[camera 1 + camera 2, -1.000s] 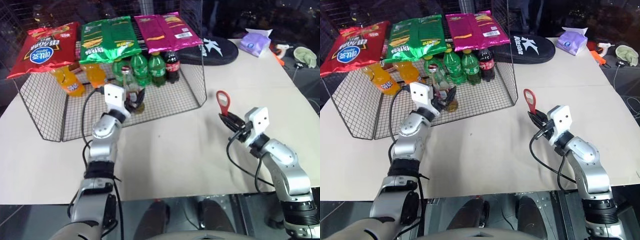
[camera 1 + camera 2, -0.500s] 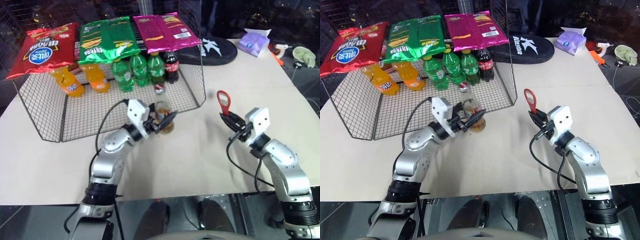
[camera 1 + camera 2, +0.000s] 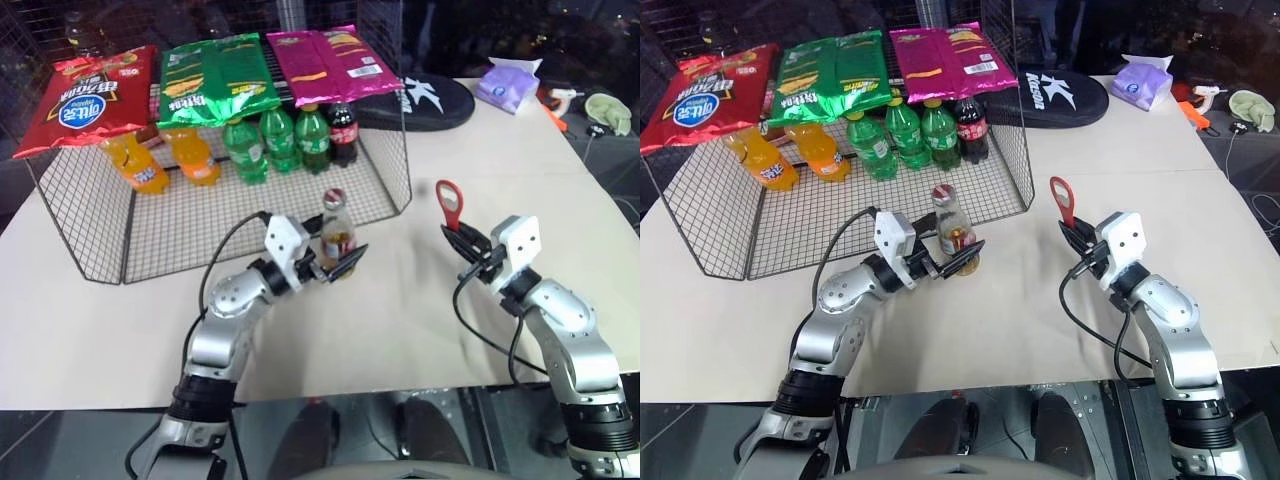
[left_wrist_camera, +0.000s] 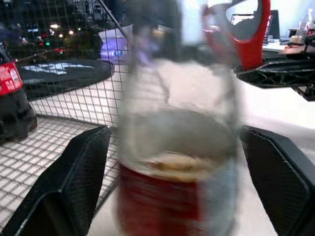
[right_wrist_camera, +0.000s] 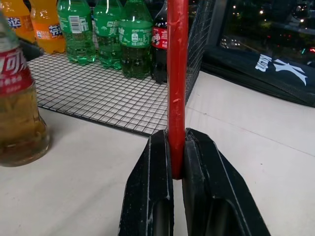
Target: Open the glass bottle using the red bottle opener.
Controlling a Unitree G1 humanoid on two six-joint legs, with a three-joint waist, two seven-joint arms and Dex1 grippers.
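Jaws first: on my left gripper (image 3: 338,262) they stand wide apart, one black finger (image 4: 74,187) on each side of the glass bottle (image 3: 337,233), and from the left wrist camera I see a gap between each finger and the glass, so nothing is clamped there. On my right gripper (image 3: 462,243) the jaws are pressed together on the handle of the red bottle opener (image 3: 448,205), which stands upright out of them with its ring head on top. From the head camera the bottle stands upright on the bench (image 3: 400,310), just outside the open front of the wire basket (image 3: 90,225), near its right front corner. Its cap is on, amber liquid fills the lower part, and the red-and-white label faces me. Taking the bottle as the dial centre, the opener sits at about 3 o'clock, well apart from it. Inside the basket, at about 11 to 12 o'clock from the bottle, I see three green soda bottles (image 3: 280,140) and a dark cola bottle (image 3: 344,131) in a row, with two orange drink bottles (image 3: 165,160) further left. Snack bags (image 3: 215,75) lie across the top of the basket. At about 1 o'clock, far back on the bench, lie a black pouch (image 3: 425,100) and a purple tissue pack (image 3: 510,82).
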